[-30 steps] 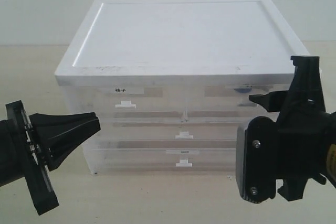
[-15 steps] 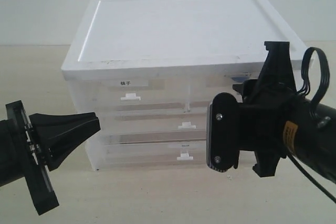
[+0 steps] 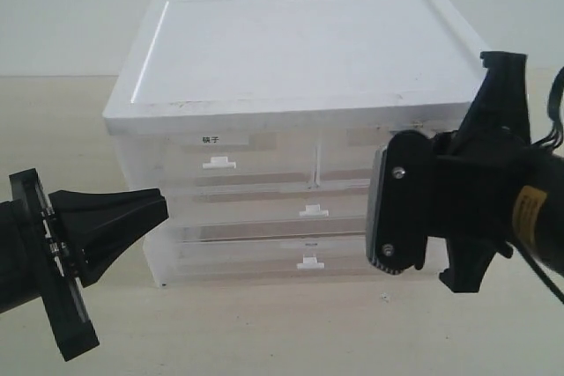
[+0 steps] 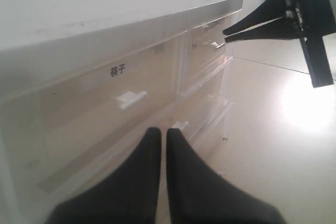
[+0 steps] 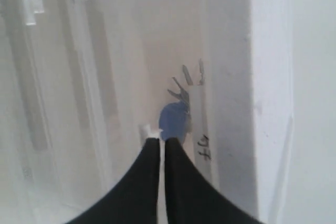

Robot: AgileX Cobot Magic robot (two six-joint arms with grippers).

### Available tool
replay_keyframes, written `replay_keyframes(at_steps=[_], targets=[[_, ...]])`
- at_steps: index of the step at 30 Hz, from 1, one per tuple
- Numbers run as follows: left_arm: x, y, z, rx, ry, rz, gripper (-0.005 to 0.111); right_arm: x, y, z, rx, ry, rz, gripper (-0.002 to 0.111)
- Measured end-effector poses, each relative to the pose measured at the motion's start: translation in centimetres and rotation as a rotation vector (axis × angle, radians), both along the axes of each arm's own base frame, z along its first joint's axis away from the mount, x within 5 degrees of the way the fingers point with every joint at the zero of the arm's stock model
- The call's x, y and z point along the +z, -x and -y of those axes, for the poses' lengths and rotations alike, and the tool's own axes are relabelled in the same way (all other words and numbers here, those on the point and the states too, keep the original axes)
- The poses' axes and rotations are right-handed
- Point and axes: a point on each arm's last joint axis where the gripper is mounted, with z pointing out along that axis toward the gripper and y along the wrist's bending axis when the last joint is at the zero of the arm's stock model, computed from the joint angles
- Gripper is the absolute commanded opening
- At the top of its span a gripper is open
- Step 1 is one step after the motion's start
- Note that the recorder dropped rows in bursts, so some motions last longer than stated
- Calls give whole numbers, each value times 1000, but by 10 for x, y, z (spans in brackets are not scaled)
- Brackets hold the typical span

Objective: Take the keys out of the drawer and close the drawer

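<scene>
**right jaws beside the tab, keys inside the drawer**

right gripper (image 5: 160, 139): jaws pressed together. the small white tab handle (image 5: 147, 129) sits right beside the tips, not pinched between them. that tab belongs to the drawer (image 3: 345, 163), the half-width clear one with the thin scribbled label (image 5: 203, 148). the label lies just beside the tips, on the side away from the tab.

keys (image 5: 181, 92): inside the drawer, seen through its clear front, just past the right jaw tips. the round blue fob (image 5: 173, 120) is the part nearest the tips. the silver blades fan out further on. grey tag not made out.

left gripper (image 4: 159, 130): jaws narrow, fingers side by side with only a slit between, nothing in them. it hangs clear of the cabinet (image 3: 300, 50), well apart from the keys. its tips point at the lower drawer fronts. the neighbour drawer with the bold black label (image 4: 116, 70) lies ahead of these tips.

in the left wrist view the right gripper's tips meet at the upper front of the far half-width drawer.
</scene>
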Motion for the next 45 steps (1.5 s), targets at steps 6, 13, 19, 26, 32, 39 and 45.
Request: replay_keyframes(at_steps=[6, 13, 19, 26, 32, 39, 45], targets=[[0, 0, 0, 0, 0, 0, 5, 20, 12, 17, -24, -108, -9, 0], [0, 0, 0, 0, 0, 0, 5, 7, 19, 8, 116, -46, -77, 33], [0, 0, 0, 0, 0, 0, 5, -9, 8, 2, 101, 63, -9, 34], [0, 0, 0, 0, 0, 0, 5, -11, 4, -1, 71, 15, 2, 34], [0, 0, 0, 0, 0, 0, 5, -19, 2, -6, 83, 45, -21, 34], [0, 0, 0, 0, 0, 0, 5, -20, -1, -3, 45, 69, 0, 34], [0, 0, 0, 0, 0, 0, 5, -19, -2, -1, 25, 73, 11, 34]])
